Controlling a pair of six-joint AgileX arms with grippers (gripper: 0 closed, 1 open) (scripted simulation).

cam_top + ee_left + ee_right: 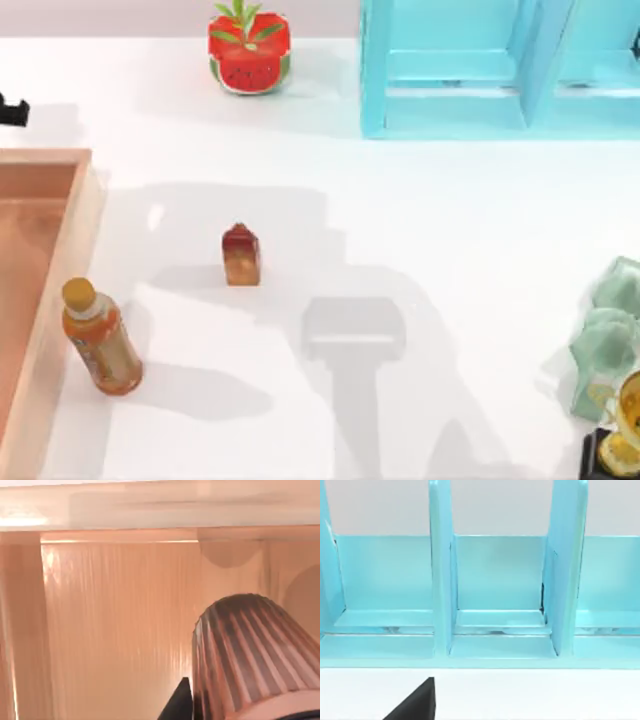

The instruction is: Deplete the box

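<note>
The box [72, 290] is a shallow orange-tan wooden tray at the table's left edge, cut off by the picture's border. An orange bottle [100, 338] with a yellow cap stands on the table just outside the box's right wall. A small red-brown block [241, 256] sits further right, near the table's middle. The left wrist view looks down onto the box's floor and far wall [120, 536]. A ribbed brown cylinder [250, 655] is close to that camera, beside one dark finger [182, 704] of my left gripper. One dark finger [415, 702] of my right gripper faces the blue shelf.
A light blue shelf unit [480, 70] [495, 580] stands at the back right. A watermelon-patterned pot [249, 48] with a plant is at the back centre. Pale green lumps [610, 335] and a gold trophy [625, 420] crowd the right front. A grey shadow falls on the table's middle.
</note>
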